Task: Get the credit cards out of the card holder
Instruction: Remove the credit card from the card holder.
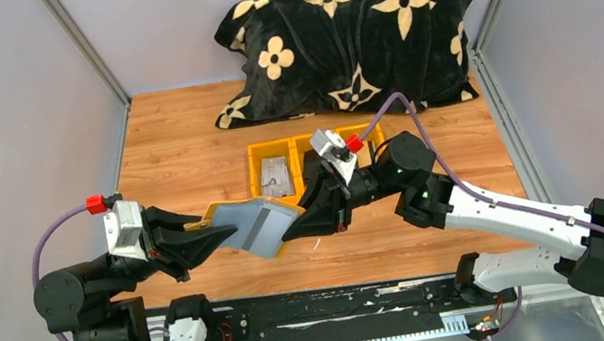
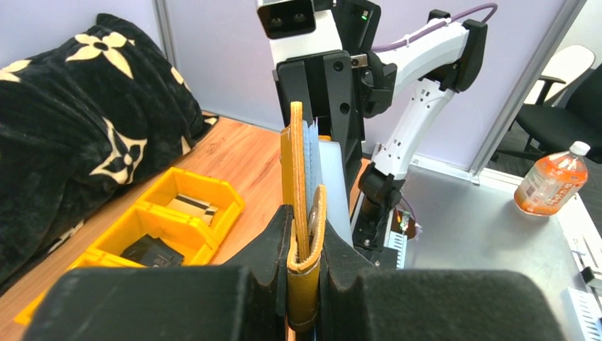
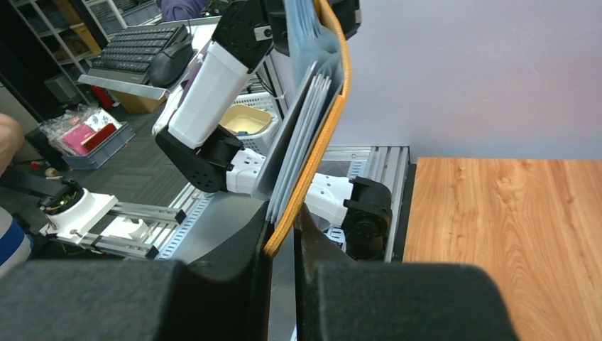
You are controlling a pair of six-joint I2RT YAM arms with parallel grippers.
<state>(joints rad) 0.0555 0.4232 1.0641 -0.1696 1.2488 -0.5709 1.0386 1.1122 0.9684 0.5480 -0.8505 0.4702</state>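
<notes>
1 card holder point(image 1: 259, 225) aloft, L gripper point(image 1: 219, 235) clamped on one end, R gripper point(image 1: 293, 225) clamped on other, 1 yellow bin point(image 1: 255, 174)

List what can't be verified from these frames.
- Card count inside the card holder: the right wrist view shows the sleeves edge-on, so no count is possible.
- yellow bin, right compartment, top view: covered by the right arm.
- Bin's nearest compartment, left wrist view: cut off by the left gripper body.
- black item in the middle compartment: too small to identify.
</notes>
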